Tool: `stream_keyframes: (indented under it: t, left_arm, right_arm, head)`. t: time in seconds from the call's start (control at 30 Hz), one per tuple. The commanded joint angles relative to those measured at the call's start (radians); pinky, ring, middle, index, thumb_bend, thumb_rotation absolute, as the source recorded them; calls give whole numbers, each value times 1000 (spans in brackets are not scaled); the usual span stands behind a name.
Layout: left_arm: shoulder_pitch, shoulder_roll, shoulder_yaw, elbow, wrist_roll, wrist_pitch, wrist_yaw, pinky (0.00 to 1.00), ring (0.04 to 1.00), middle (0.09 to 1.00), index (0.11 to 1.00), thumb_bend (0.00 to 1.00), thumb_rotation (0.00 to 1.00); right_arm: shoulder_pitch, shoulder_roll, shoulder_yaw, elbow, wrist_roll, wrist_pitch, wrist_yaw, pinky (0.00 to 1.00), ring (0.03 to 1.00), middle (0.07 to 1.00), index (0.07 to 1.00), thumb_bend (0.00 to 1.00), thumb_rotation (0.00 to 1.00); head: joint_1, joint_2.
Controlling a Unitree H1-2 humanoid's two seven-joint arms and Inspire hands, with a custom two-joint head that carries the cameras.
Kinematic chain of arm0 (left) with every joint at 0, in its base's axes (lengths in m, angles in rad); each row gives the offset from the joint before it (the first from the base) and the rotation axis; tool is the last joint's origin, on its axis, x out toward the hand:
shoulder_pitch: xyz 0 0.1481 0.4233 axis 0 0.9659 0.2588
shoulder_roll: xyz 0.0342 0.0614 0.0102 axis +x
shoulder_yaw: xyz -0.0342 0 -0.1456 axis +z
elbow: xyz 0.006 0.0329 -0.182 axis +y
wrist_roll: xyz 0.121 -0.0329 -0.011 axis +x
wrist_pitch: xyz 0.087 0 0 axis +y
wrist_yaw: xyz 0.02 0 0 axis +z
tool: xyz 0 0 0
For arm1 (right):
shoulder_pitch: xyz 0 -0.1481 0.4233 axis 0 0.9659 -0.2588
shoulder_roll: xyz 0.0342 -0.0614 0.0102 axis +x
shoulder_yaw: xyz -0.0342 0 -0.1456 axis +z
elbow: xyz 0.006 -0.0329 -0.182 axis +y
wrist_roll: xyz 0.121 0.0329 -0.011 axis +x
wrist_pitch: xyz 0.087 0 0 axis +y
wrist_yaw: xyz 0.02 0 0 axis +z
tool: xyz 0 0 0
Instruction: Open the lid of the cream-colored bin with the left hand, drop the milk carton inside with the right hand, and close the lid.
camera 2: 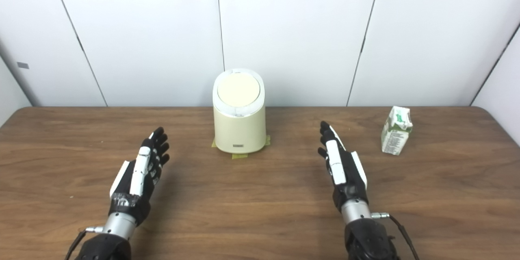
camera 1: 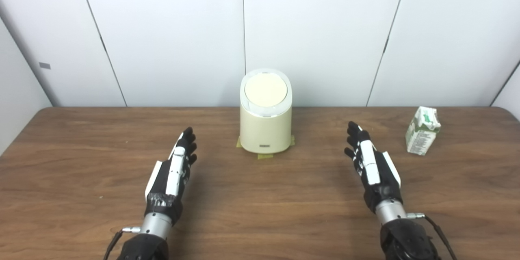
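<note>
Right hand (camera 1: 371,161) empty, fingers spread, milk carton (camera 1: 422,131) upright near its right side.

You face a brown wooden surface (camera 1: 260,211) backed by white wall panels (camera 1: 170,28) with dark seams.

Both head cams sit high at the near table edge (camera 1: 81,219), pitched down and forward at the white wall panels (camera 1: 170,28). Mid-range framing, arms entering at bottom. Right eye sits slightly rightward, so the bin (camera 1: 265,118) lands further left there (camera 2: 239,115). Overlap nearly total: bin, carton (camera 2: 396,130), both hands.
</note>
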Motion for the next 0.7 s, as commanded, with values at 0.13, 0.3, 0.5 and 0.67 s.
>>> stream_keyframes:
  t: [0.13,0.3,0.5,0.67]
  left_arm:
    - [-33,-1,-1,-27,1,-21,-3,1000,1000,1000,1000,412,1000]
    - [-32,-1,1,-31,3,-10,0,1000,1000,1000,1000,439,1000]
    - [-31,6,2,-29,1,-10,-5,1000,1000,1000,1000,423,1000]
    - [-38,16,4,-37,12,14,0,1000,1000,1000,1000,448,905]
  right_arm:
    - [-32,-7,0,-31,-6,-52,11,926,971,971,955,669,1000]
    - [-33,-6,-3,-31,-6,-50,8,917,964,963,949,669,1000]
    - [-34,0,-4,-35,-1,-44,7,905,957,958,945,677,1000]
    - [-34,12,-7,-39,4,-31,3,908,956,957,943,671,1000]
  head:
    - [-1,1]
    - [-3,5]
    - [4,4]
    - [17,11]
